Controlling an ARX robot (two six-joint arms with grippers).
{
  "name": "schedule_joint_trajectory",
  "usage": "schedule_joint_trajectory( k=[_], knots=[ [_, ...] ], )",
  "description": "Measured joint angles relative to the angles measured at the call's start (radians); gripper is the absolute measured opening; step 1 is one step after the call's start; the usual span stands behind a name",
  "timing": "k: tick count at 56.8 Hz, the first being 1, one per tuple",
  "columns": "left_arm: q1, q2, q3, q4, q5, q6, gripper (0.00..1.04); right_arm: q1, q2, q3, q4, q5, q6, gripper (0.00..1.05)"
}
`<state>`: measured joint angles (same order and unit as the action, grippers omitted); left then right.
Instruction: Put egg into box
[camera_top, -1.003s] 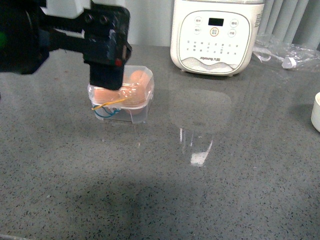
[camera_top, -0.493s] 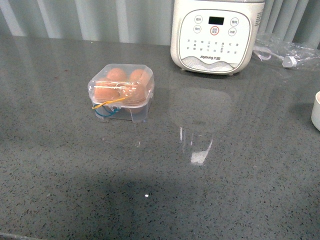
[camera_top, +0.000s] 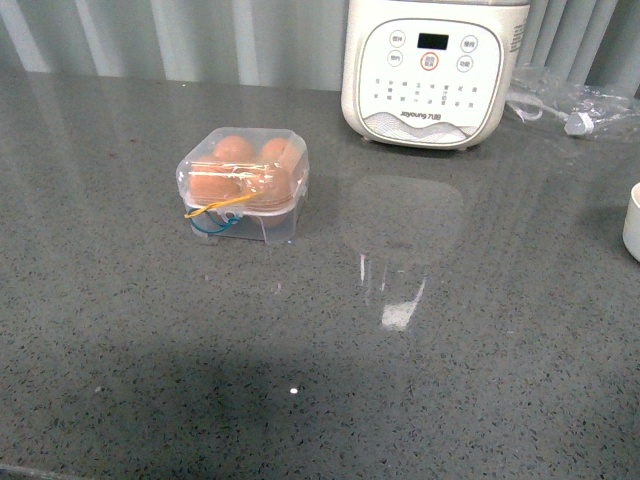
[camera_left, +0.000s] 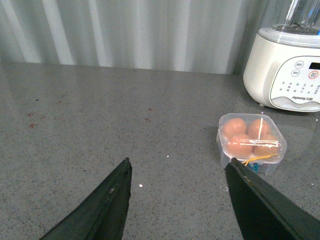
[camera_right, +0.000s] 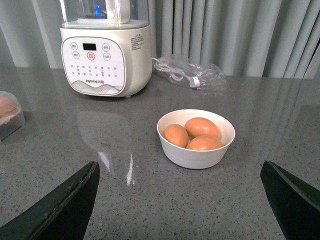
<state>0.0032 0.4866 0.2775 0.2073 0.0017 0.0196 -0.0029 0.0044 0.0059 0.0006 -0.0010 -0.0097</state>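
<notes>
My left gripper (camera_left: 177, 172) hangs above the table (camera_top: 450, 380) with its fingers spread wide and nothing between them; my right gripper (camera_right: 180, 175) is the same, released and empty. The box (camera_top: 243, 183) stands closed at about ten o'clock from the table's middle, in front of the white cooker (camera_top: 434, 70) and to its left, and I count four eggs (camera_left: 240, 146) under the lid, with the yellow loop across its front. So I judge all slots are filled. Three more eggs lie in the white bowl (camera_right: 196, 147) at the right. If another egg must go in, I should first open the lid gently, and grasp the egg softly by its middle.
</notes>
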Motion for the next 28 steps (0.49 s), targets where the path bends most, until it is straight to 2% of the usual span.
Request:
schedule_joint_trajectory(
  k=[5, 11, 15, 28],
  knots=[
    [-0.001, -0.029, -0.039, 0.01, -0.002, -0.006, 0.42, 0.0, 0.0, 0.0, 0.0, 0.0, 0.0, 0.97],
    [-0.001, -0.078, -0.103, 0.015, -0.002, -0.011, 0.15, 0.0, 0.0, 0.0, 0.0, 0.0, 0.0, 0.97],
    [-0.001, -0.102, -0.125, 0.016, -0.002, -0.019, 0.03, 0.0, 0.0, 0.0, 0.0, 0.0, 0.0, 0.97],
    [-0.001, -0.163, -0.174, 0.012, -0.002, -0.02, 0.04, 0.0, 0.0, 0.0, 0.0, 0.0, 0.0, 0.97]
  ],
)
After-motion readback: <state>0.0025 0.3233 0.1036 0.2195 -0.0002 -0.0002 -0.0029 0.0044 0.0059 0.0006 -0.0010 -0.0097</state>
